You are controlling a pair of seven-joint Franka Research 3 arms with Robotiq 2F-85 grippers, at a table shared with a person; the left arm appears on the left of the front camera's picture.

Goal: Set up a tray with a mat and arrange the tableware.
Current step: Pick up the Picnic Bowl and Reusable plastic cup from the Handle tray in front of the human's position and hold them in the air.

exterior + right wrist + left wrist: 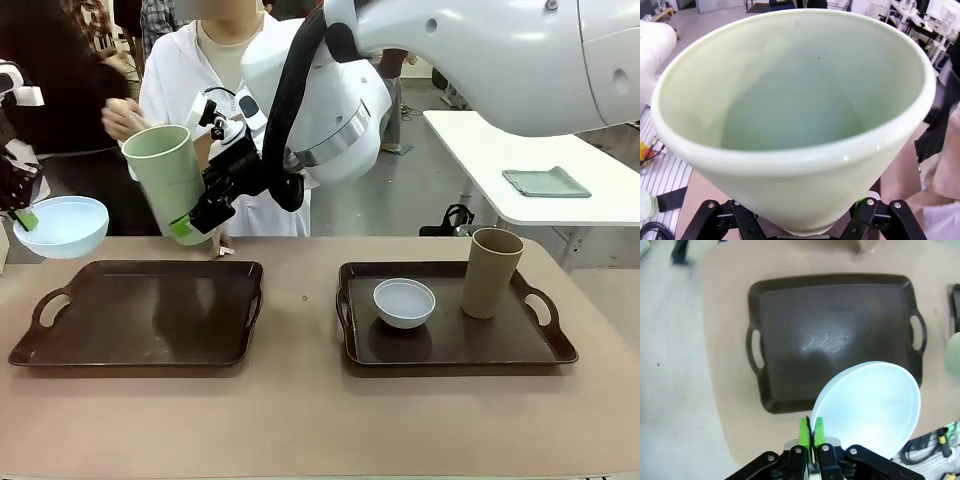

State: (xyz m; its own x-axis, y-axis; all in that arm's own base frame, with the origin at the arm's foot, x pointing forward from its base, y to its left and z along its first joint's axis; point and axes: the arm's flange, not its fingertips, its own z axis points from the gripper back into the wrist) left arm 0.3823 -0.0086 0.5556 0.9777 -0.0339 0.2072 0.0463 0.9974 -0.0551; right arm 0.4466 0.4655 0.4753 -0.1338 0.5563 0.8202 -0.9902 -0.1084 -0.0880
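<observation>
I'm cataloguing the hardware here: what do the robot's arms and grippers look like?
The right arm is glossy white and rounded, with a silver wrist ring and a thick black cable. The right gripper and left gripper are black with green pads.

My front camera sits at the surface's near edge, facing across it. My left wrist camera looks down from well above on the left tray, at eight o'clock in the front view. My right wrist camera peers close into the pale green tumbler.
</observation>
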